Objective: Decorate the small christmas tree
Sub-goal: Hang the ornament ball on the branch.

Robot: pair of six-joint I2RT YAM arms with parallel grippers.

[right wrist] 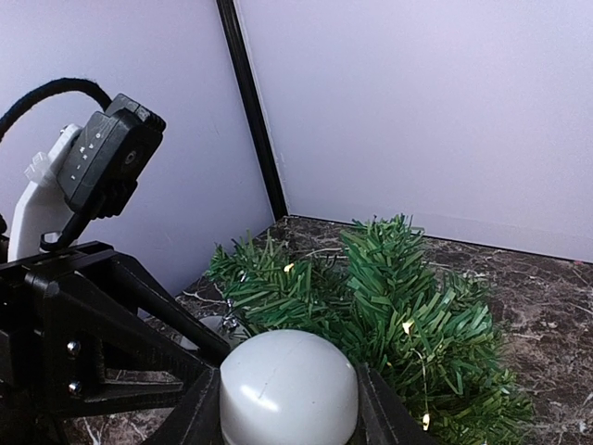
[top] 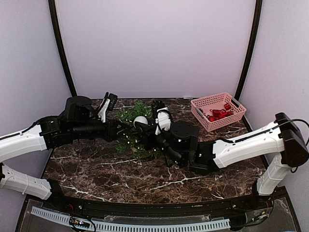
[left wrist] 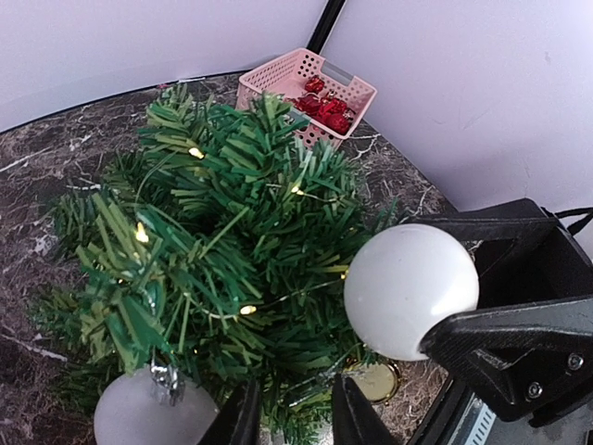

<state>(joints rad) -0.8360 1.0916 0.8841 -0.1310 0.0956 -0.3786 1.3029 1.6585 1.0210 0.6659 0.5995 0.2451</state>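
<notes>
White ball ornament (right wrist: pixel 288 380) is clamped between the right gripper (right wrist: pixel 289 413) fingers, touching both, held just beside the small christmas tree (right wrist: pixel 389 306) on its near side. Right arm comes in high from the right edge, forearm stretched across the marble table (top: pixel 106 169) toward the middle.

Left gripper (left wrist: pixel 293 400): narrow gap, green needles between the fingers; can't tell if they actually pinch a branch. It sits high at the tree's edge, pointing into the foliage. Left arm reaches in high from the left side, wrist next to the tree. The two grippers are close together, with the ball just right of the left one's fingers in the left wrist view.

Tree is mid-table between both arms, bushy, with tiny lights (left wrist: pixel 195 152) lit in the branches. Silver ball ornament (left wrist: pixel 148 417) with a metal cap is at the tree's lower edge, just left of the left fingers.

Pink basket (top: pixel 227 121) stands at the far right of the table, well apart from the tree, upright. Red ornaments (top: pixel 218 114) lie in a small pile inside it.
</notes>
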